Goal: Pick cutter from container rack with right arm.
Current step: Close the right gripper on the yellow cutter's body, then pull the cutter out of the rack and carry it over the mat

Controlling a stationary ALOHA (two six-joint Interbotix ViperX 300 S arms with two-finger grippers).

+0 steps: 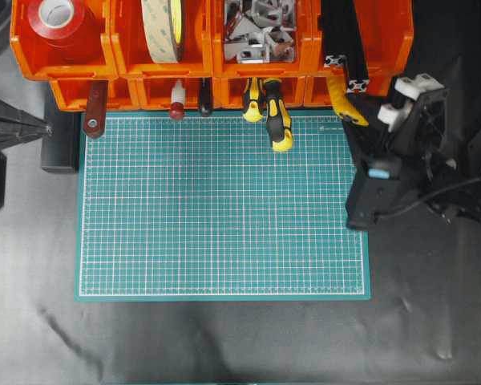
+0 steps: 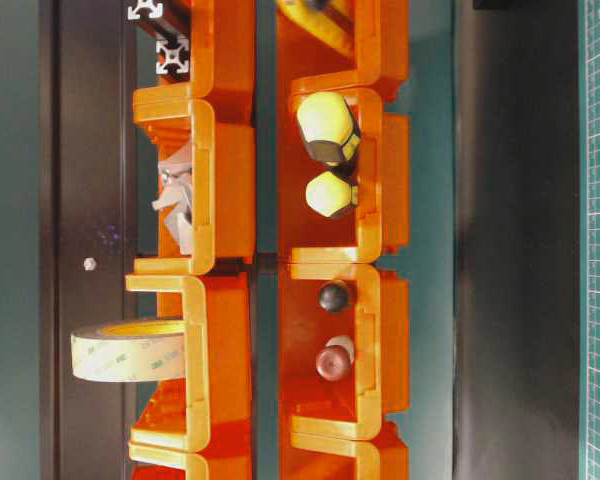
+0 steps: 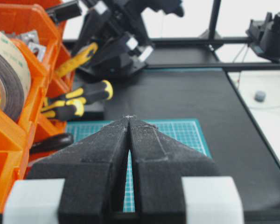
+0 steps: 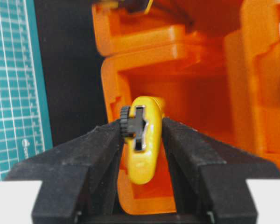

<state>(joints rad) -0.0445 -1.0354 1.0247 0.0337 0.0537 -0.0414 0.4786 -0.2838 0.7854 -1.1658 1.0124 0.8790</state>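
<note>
The yellow cutter [image 4: 143, 144] sticks out of the rightmost lower bin of the orange container rack [image 4: 177, 46]. My right gripper [image 4: 141, 122] is closed on it: one black finger presses its black wheel, the other its yellow side. From overhead the cutter [image 1: 344, 103] slants out of the container rack [image 1: 116, 68] towards the right arm [image 1: 393, 152]. The left wrist view shows the cutter [image 3: 77, 58] far off. My left gripper [image 3: 129, 117] is shut with nothing in it and is held high near the mat's left edge [image 1: 40, 128].
Two yellow-and-black screwdrivers [image 1: 276, 120] and several dark handles [image 1: 94, 112] poke from the lower bins. Upper bins hold tape rolls [image 1: 162, 28], metal brackets [image 1: 256, 28] and an aluminium profile [image 1: 341, 48]. A green cutting mat [image 1: 224, 208] lies in front.
</note>
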